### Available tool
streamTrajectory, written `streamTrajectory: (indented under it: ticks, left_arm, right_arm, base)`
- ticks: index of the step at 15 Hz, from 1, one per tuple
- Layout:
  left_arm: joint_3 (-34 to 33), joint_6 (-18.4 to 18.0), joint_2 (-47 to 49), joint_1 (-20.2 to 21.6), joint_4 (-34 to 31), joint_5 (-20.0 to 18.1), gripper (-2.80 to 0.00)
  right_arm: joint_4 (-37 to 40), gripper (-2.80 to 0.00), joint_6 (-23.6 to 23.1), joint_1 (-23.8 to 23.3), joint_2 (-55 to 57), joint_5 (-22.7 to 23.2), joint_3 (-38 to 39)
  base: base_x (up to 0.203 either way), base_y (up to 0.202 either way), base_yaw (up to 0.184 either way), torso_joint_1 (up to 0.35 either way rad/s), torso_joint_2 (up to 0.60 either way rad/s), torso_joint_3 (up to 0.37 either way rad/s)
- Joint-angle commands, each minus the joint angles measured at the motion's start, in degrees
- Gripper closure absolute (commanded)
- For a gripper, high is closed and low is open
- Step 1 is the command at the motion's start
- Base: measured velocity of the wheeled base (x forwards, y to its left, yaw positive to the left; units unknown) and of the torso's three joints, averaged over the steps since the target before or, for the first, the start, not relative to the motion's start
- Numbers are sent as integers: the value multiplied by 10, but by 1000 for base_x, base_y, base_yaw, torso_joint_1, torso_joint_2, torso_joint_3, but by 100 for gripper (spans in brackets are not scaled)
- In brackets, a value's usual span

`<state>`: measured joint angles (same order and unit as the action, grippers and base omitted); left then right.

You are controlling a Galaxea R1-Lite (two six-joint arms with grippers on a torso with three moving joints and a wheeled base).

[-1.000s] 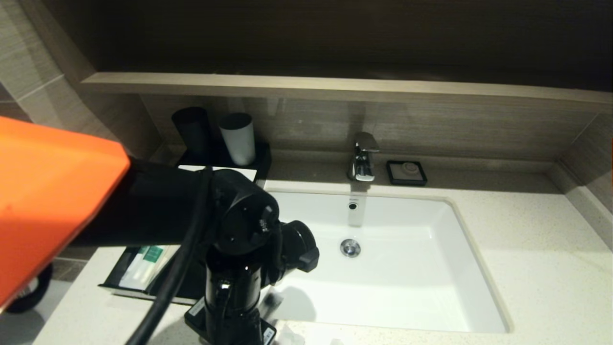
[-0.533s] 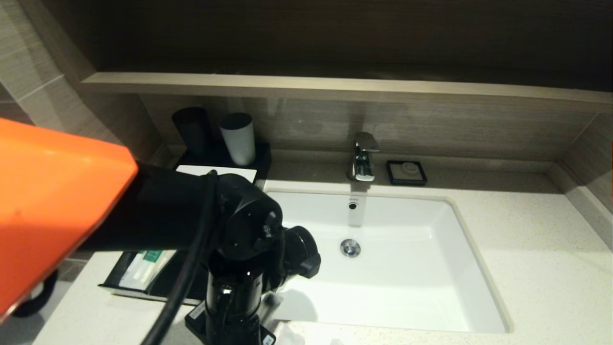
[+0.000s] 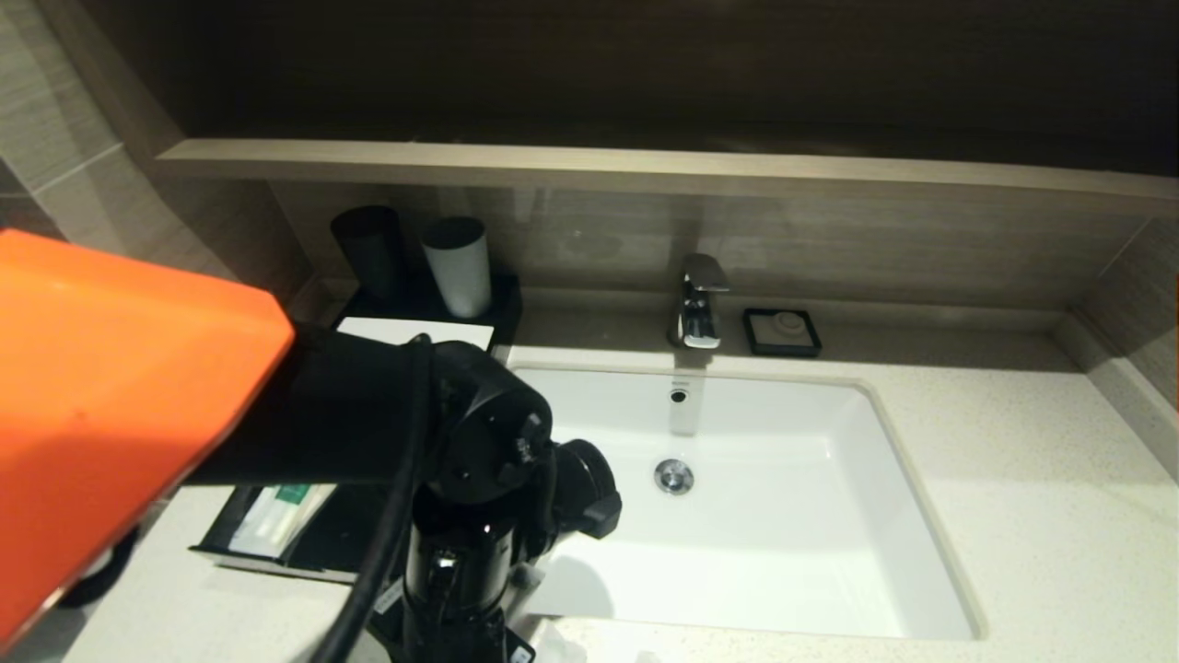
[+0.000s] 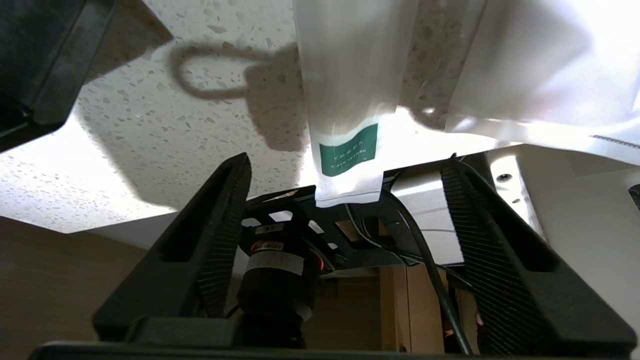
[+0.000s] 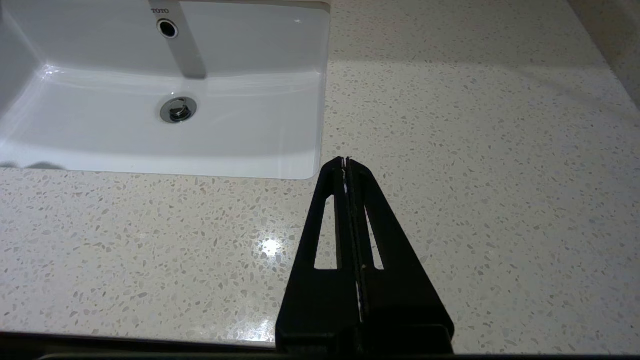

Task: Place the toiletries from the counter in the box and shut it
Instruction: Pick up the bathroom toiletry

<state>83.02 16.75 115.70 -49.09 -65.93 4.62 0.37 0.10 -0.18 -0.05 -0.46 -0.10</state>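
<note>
My left gripper is open at the counter's front edge. The end of a slim white packet with green print lies between its fingertips and overhangs that edge. A larger clear-wrapped packet lies beside it. In the head view the left arm points down and its fingers are out of frame. The black box stands left of the sink with its front drawer pulled out, and packets lie in the drawer. My right gripper is shut and empty over bare counter right of the sink.
The white sink basin fills the counter's middle, with the tap and a black soap dish behind it. A black cup and a grey cup stand behind the box's white top panel.
The left arm has shifted a little to the right, and its wrist has sunk lower at the counter's front edge. Nothing else has moved.
</note>
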Motion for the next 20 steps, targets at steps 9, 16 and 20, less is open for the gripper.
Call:
streamTrajectory:
  ticks: [9,16,20]
  left_arm:
    - [2,1,20,0,4,1,-280]
    - [1,1,30,0,21,1,-280]
    - [3,2,35,0,24,1,-280]
  right_arm:
    - [1,0,0,0,0,0,0]
    - [0,0,0,0,0,0,0]
    - [0,0,0,0,0,0,0]
  base:
    - [0,0,0,0,0,0]
    - [0,0,0,0,0,0]
    - [0,0,0,0,0,0]
